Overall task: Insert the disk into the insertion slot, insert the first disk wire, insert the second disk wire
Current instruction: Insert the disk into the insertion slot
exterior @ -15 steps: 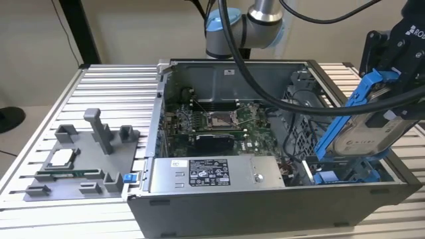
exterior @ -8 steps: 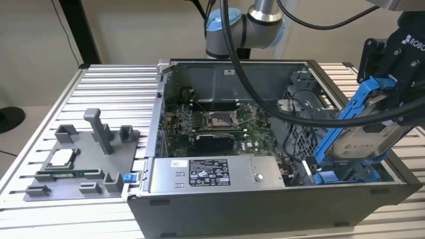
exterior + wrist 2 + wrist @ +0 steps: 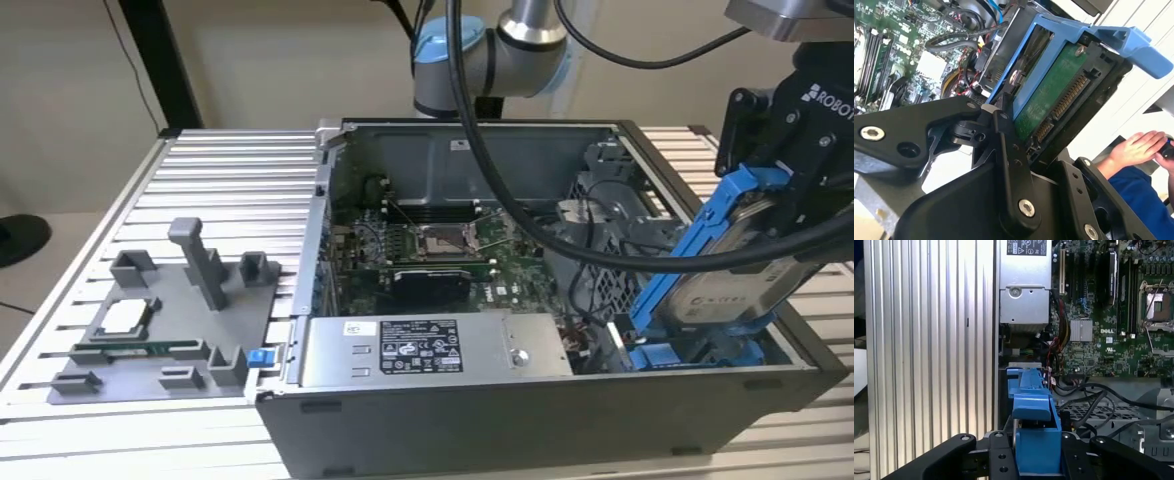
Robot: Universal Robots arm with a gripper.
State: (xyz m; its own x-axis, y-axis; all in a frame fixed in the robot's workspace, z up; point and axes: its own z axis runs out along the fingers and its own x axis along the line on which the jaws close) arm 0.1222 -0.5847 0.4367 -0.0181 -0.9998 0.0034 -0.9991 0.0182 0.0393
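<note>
My gripper (image 3: 781, 205) is shut on the disk (image 3: 727, 290), a silver drive with a white label in a bright blue carrier. The disk hangs steeply tilted over the open computer case's corner at the exterior view's right. Its lower end reaches down to the insertion slot (image 3: 663, 352), a grey perforated bay with blue rails; I cannot tell whether they touch. In the second wrist view my gripper (image 3: 1040, 150) clamps the disk (image 3: 1054, 100), whose green circuit board and connector face the camera. The first wrist view shows the blue carrier (image 3: 1033, 405) between my fingers (image 3: 999, 457). Black cables (image 3: 574, 245) cross the bay; which are the disk wires I cannot tell.
The case (image 3: 534, 410) holds a silver labelled power-supply box (image 3: 427, 350) beside the slot and a motherboard (image 3: 427, 250) behind it. A grey fixture (image 3: 160, 320) with small parts sits on the ribbed table (image 3: 227, 170). A person's hand (image 3: 1139, 147) and blue sleeve are nearby.
</note>
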